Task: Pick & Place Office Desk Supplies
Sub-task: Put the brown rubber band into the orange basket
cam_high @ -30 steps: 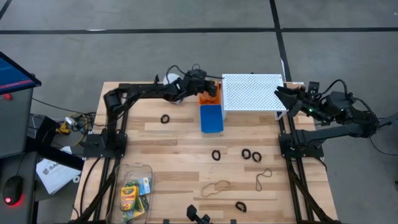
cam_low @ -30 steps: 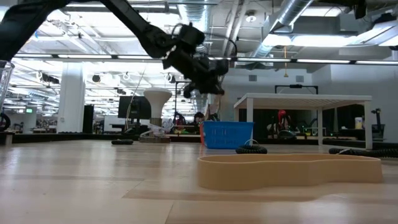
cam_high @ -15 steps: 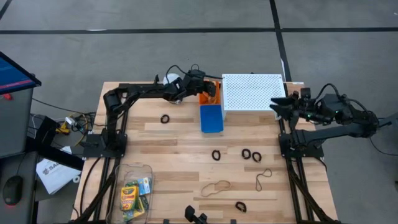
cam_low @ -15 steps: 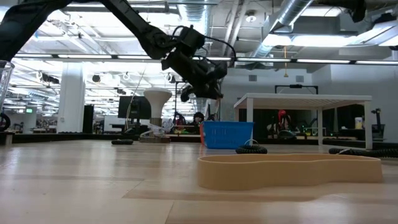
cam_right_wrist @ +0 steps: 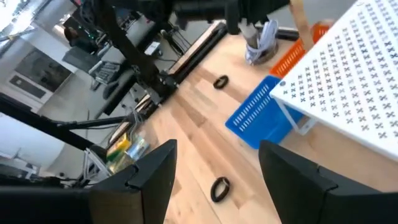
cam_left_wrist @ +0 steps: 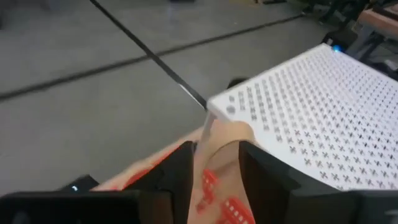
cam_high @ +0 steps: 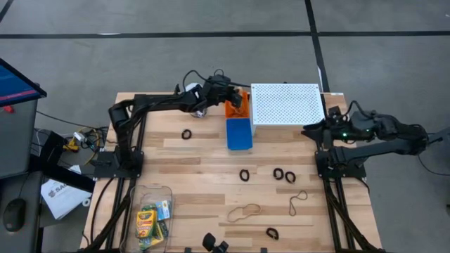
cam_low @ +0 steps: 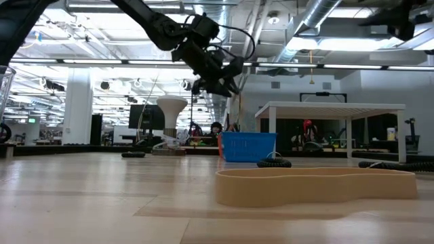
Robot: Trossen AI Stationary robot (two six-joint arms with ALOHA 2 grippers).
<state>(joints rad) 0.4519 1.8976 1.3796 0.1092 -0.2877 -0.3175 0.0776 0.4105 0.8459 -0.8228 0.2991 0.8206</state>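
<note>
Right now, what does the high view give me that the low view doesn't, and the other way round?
Only the high view shows the crayon boxes in their clear container. Only the low view shows the room behind the table. Both show the left gripper raised near the blue bin, and the rubber band.

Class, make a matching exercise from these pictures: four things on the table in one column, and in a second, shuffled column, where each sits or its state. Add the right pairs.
Things
1. blue plastic basket
2. white perforated shelf
3. clear plastic tub holding crayon boxes
4. right gripper

Places or states
A. near front left corner
B. beside the shelf's left edge
C. open, over the table's right edge
D. along the back edge, right of centre

Pairs: 1-B, 2-D, 3-A, 4-C
</note>
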